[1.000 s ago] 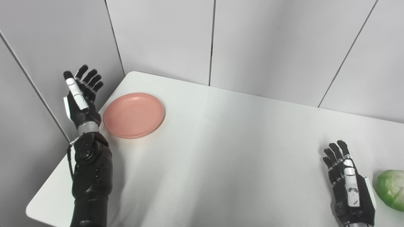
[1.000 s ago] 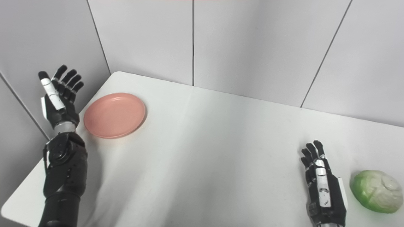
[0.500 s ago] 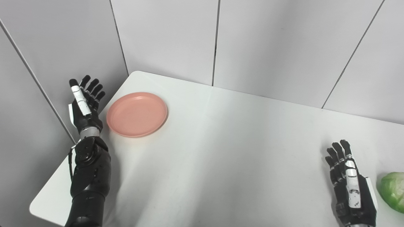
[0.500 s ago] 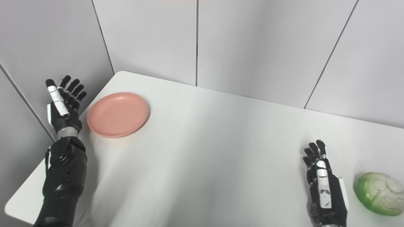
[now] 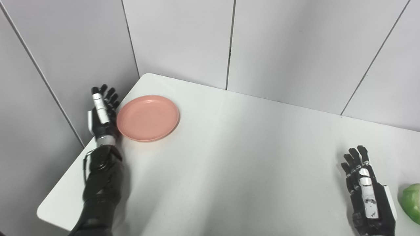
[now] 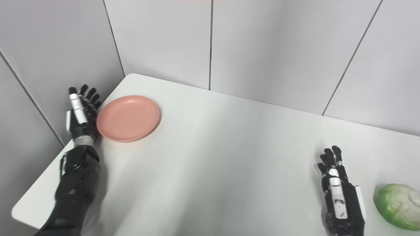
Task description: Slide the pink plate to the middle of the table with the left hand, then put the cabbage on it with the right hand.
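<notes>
Fingers (image 6: 86, 93) of the left hand (image 6: 79, 113) are stretched out straight and a little spread, holding nothing, their tips aimed toward the far wall. That hand stands on edge at the table's left rim, its palm side turned toward the plate (image 6: 128, 117), just beside the plate's left edge; whether it actually touches the rim cannot be made out. Its black forearm (image 6: 74, 180) runs back along the table's left side to the bottom of the view.

On the other side, the fingers (image 6: 330, 157) of the right hand (image 6: 341, 196) are likewise extended and slightly apart, empty, pointing away from the robot. This hand sits low over the near right part of the table, thumb side up, with a white strip running down its top.

Out from the left hand, the plate is pink, round and shallow, lying flat near the far left corner of the white table (image 6: 223, 157), well away from the table's middle. Nothing lies on it.

Out from the right hand, the cabbage (image 6: 397, 206) is a pale green head resting on the table near the right edge, just to the right of that hand with a clear strip of tabletop between them. In the left eye view it is cut off by the frame edge.

Grey wall panels (image 6: 269, 46) with dark seams stand behind the table and along its left side.
</notes>
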Controlling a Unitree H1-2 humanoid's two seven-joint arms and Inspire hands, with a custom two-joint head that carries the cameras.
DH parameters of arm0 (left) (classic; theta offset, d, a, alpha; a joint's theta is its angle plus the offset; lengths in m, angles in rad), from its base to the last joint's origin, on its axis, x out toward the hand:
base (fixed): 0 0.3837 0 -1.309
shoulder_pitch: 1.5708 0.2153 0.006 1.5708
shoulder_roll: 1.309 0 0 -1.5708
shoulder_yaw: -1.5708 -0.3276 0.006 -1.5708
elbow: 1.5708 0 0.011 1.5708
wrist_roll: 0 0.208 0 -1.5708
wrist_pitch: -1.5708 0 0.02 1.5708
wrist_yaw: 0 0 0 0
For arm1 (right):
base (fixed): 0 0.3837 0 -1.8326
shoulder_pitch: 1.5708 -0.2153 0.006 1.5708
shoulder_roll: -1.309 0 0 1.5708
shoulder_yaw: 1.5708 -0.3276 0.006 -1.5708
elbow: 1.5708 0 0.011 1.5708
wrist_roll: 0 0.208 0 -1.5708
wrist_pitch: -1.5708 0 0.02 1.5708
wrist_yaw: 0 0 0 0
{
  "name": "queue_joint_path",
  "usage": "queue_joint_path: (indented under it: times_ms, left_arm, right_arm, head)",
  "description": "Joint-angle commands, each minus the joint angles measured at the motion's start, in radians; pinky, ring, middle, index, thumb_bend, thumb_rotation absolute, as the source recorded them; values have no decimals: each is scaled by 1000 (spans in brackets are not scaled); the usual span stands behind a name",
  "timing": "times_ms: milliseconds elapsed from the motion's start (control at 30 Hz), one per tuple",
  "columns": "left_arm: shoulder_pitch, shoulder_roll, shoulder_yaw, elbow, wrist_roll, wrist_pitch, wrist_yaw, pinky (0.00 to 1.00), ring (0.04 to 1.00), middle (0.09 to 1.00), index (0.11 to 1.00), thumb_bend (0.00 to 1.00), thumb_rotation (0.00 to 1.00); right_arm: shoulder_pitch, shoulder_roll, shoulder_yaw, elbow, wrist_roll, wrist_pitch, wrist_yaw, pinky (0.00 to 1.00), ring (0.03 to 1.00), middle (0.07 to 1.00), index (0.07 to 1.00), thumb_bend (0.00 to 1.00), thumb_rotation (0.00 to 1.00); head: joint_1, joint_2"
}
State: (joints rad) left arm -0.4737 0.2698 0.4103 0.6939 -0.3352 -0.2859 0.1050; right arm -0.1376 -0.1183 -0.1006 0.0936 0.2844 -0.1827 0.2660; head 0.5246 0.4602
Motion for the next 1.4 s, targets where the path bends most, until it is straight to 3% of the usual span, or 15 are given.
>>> queue_joint_path:
  times_ms: [0,133,367,567,833,1067,1367]
  left_arm:
    - [-29,-3,-14,33,37,-40,24,985,910,885,887,797,1000]
    - [-30,-3,-30,62,71,-69,41,1000,924,897,896,773,1000]
    - [-14,-4,-38,59,74,-35,30,1000,927,895,897,763,1000]
    - [-9,-28,-31,31,56,14,45,905,895,881,882,773,1000]
    - [0,-63,-41,-16,61,56,38,792,798,793,807,835,937]
    - [8,-76,-71,-55,53,108,10,740,743,747,757,832,940]
    - [19,-82,-129,-76,69,130,-54,727,728,739,746,824,958]
  right_arm:
    - [-12,-12,0,-27,9,-58,16,1000,993,982,999,535,806]
    - [-12,-7,-1,-32,15,-50,11,1000,994,978,991,521,791]
    - [-9,-10,0,-23,25,-59,21,1000,998,980,995,552,791]
    - [-12,-12,-9,-12,34,-61,25,1000,990,976,991,563,782]
    - [-9,-16,-10,-18,42,-66,39,1000,989,977,990,516,797]
    - [-10,-5,-8,-27,28,-67,27,1000,986,979,989,508,795]
    - [-7,5,-12,-44,50,-58,27,1000,984,982,997,474,780]
  head:
    - [8,-5]
    - [9,-3]
    - [-12,-27]
    - [-18,-28]
    - [-29,-26]
    - [-48,-23]
    - [-62,-23]
